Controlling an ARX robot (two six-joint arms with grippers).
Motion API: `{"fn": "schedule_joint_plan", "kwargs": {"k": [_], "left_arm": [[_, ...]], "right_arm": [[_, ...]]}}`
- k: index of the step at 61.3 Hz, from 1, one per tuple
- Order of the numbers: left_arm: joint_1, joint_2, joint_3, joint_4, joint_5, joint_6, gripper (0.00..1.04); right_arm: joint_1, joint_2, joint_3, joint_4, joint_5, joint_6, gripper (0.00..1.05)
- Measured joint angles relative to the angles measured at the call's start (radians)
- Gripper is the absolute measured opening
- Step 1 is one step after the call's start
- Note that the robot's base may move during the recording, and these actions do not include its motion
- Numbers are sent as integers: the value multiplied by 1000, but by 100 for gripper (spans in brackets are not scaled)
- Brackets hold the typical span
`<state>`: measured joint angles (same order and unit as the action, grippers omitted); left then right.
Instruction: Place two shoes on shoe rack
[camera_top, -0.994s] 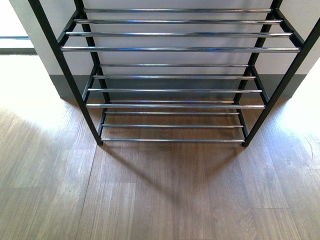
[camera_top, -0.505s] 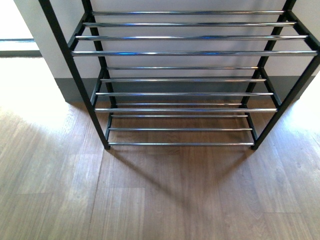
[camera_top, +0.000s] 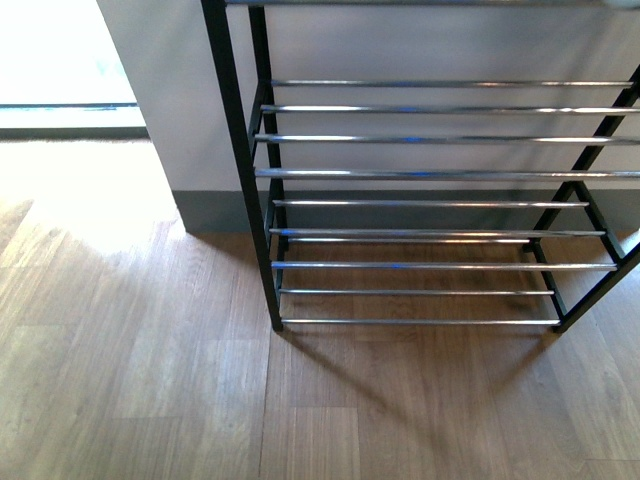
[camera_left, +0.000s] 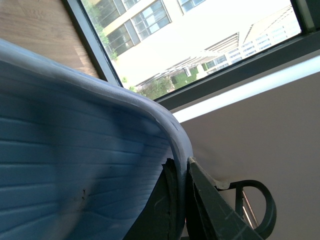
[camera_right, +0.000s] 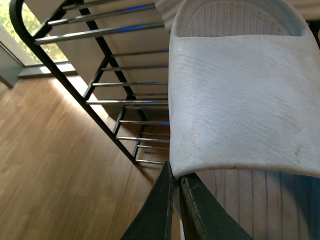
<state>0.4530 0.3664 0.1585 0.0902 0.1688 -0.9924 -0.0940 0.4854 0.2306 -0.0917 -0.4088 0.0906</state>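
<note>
1. The shoe rack (camera_top: 430, 173) stands against the wall (camera_top: 180, 100) at the far right of the front view, with its right end cut off by the frame. Every tier in view is bare, so neither shoe is placed yet.
2. The left gripper (camera_left: 181, 167) pinches the rim of a blue shoe (camera_left: 75, 165), fingers pressed close on either side of the edge. Its camera faces a window (camera_left: 200, 40) and shows only a few rods at the lower right, so I judge this arm is not lined up with the rack.
3. The right gripper (camera_right: 175, 175) pinches the edge of a white slide (camera_right: 235, 100), which juts out ahead of the fingers with the rack's rods beyond it.
4. The rack likely needs to sit centred ahead of the robot before either arm reaches in.
5. The white slide seems the better one to place first, since its arm faces the rods.
6. Each sole should come down level across at least two rods, or a shoe could tip through the gap.
7. Both holds are thin edge pinches, so slow travel is wise; a swing could twist a shoe loose.
8. The fingers should part only once the sole rests on the rods, with the second shoe set beside the first and apart from the black side legs.
</note>
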Motion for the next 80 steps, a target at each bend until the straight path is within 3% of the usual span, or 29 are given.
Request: {"fn": "schedule_joint_plan", "kwargs": {"k": [52,56,62,80], "left_arm": [[0,0,0,0,0,1,2],[0,0,0,0,0,0,2],[0,0,2,0,0,1,2],[0,0,2,0,0,0,2]], "right_arm": [[0,0,0,0,0,0,1],[3,5,-10,53,-37,-19,1],[92,72,9,186,2,-31,1],[552,536,255,303,328,131,1]]}}
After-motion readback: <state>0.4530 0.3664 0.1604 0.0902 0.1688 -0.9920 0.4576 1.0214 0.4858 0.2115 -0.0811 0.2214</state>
